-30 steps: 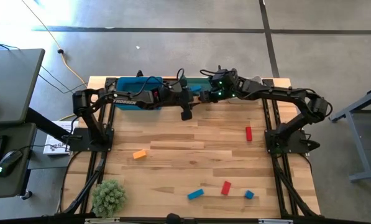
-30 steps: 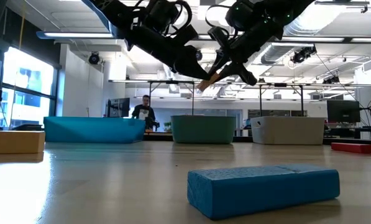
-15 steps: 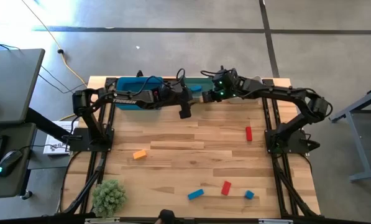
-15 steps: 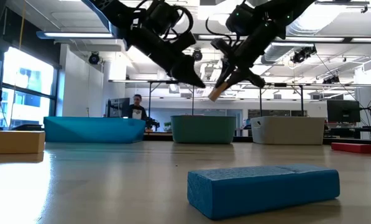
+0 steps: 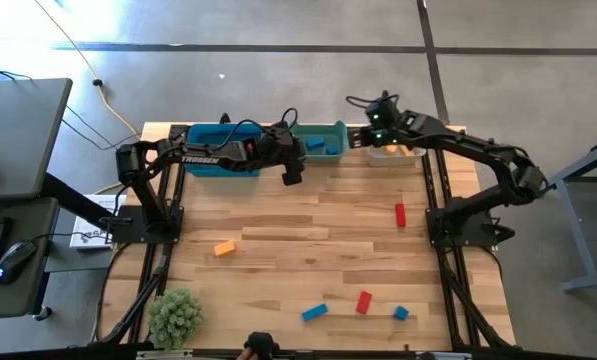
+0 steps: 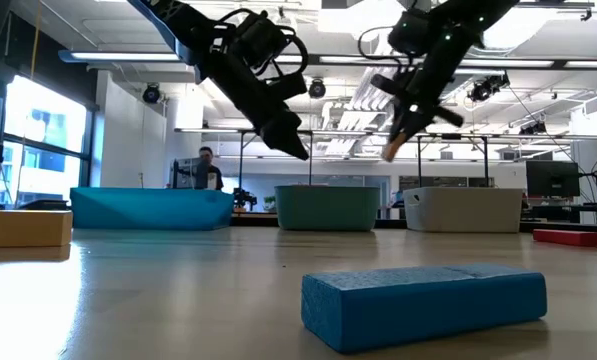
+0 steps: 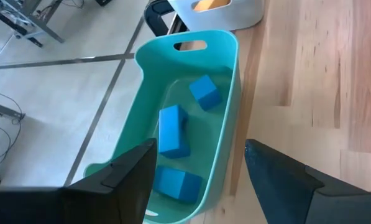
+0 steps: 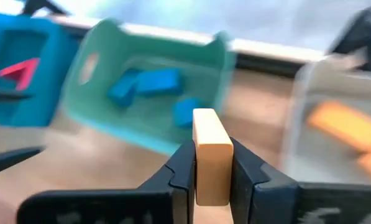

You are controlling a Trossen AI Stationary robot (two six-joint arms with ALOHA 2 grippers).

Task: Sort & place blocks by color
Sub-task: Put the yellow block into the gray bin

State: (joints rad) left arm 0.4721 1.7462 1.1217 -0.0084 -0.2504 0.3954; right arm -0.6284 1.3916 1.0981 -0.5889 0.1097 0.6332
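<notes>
The right gripper (image 8: 211,177) pinches 1 orange block (image 8: 210,152) upright above the table's far edge, near the white bin (image 5: 398,152); it should centre over that bin, which already holds orange, before letting go; the left gripper (image 7: 197,168), spread wide and empty, hangs above the teal bin (image 7: 225,124).

robotics lab, exposed ceiling ducts (image 6: 468,85), workbenches (image 6: 458,140)

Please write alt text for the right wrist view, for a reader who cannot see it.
The right gripper is shut on an orange block, held upright. Beyond it lie a teal bin holding blue blocks, a blue bin and a white bin with orange blocks.
</notes>
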